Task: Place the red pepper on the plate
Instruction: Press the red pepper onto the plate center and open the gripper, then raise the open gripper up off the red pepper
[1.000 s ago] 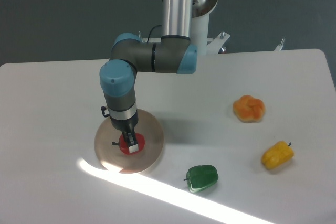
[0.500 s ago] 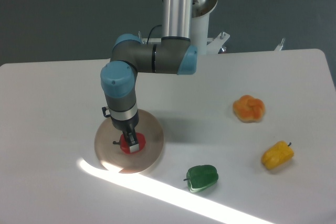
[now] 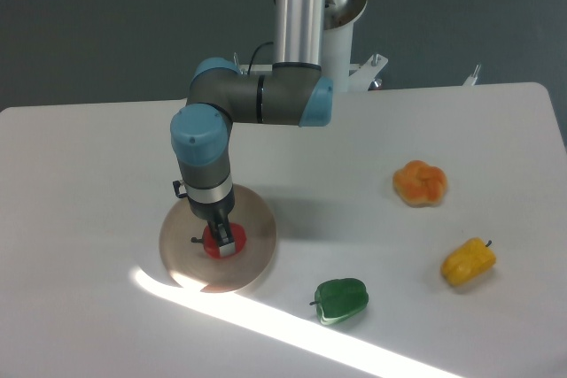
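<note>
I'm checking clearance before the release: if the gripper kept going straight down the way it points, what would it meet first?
The gripper points down with its jaws around the red pepper, so the plate right beneath would come first. How much gap remains under the pepper can't be judged from this view.

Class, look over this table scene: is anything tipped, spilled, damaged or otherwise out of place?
Nothing stands out. The red pepper sits over the plate with the gripper around it; the orange pepper, yellow pepper and green pepper lie apart on the table, all looking intact.
</note>
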You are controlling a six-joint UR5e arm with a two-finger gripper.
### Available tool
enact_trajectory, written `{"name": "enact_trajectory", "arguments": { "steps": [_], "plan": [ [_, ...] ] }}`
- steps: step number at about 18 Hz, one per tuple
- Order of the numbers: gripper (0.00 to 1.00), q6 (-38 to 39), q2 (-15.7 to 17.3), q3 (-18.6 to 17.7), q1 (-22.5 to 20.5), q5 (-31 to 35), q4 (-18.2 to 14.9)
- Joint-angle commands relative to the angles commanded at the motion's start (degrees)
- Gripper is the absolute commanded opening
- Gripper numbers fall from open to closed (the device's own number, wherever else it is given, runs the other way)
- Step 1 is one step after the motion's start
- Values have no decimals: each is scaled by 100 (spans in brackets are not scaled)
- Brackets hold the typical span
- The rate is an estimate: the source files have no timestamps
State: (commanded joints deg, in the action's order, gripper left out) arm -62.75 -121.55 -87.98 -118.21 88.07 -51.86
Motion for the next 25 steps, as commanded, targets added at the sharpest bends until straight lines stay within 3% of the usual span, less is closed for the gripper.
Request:
{"name": "enact_trajectory", "arguments": {
  "steps": [20,22,25],
  "plan": [
    [44,0,-26,0,9,0,9],
    [47,9,-26,0,0,0,9],
    [60,9,-26,-9,0,0,9]
  ]
}}
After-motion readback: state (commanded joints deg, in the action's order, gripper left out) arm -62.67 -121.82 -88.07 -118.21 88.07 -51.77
